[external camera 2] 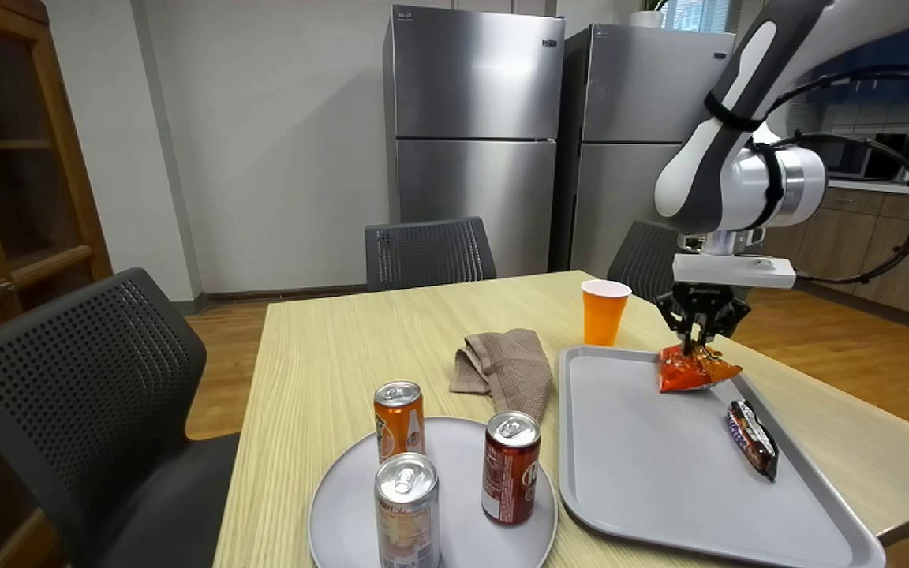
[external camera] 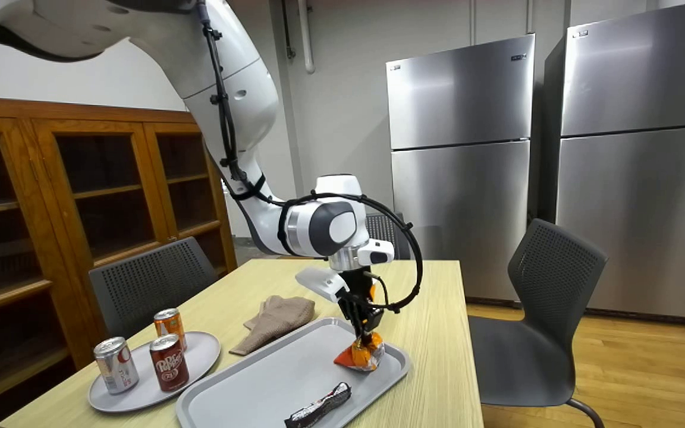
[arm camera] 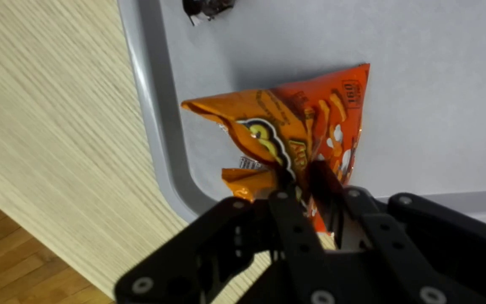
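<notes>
here, the hand (arm camera: 303, 175) pinches an orange snack bag (arm camera: 295, 124) on a gray tray (arm camera: 420, 122).

Made out "Pepper" on the dark red can (external camera: 169, 364) in an exterior view. Spotted "160" sideways on the orange snack bag (arm camera: 295, 126) in the wrist view. Found lettering on the silver can (external camera: 116, 367) too blurred.

2 s/s fridges (external camera: 461, 205) stand on wd flr (external camera: 646, 368).

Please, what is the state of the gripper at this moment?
Black two-finger gripper: closed, holding the crumpled, shiny orange-and-red snack bag.
</notes>
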You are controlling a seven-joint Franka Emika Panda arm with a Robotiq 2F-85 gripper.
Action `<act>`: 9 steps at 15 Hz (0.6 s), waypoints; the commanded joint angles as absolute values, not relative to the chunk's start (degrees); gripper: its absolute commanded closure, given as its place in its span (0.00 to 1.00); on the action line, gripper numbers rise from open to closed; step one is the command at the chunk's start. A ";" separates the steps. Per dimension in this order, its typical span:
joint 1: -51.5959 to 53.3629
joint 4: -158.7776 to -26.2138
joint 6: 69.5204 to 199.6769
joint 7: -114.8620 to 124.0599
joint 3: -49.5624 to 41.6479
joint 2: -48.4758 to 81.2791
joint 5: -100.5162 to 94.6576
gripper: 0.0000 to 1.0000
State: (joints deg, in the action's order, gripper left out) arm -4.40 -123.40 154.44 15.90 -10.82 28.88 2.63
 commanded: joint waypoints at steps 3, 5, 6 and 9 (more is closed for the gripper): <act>-4.49 -124.00 153.65 15.69 -10.31 27.26 3.65 1.00; -4.89 -124.59 153.50 15.10 -9.82 25.64 4.17 1.00; -4.88 -124.78 153.68 15.00 -9.80 24.82 4.20 1.00; -5.27 -124.68 153.51 14.47 -9.61 22.58 4.64 1.00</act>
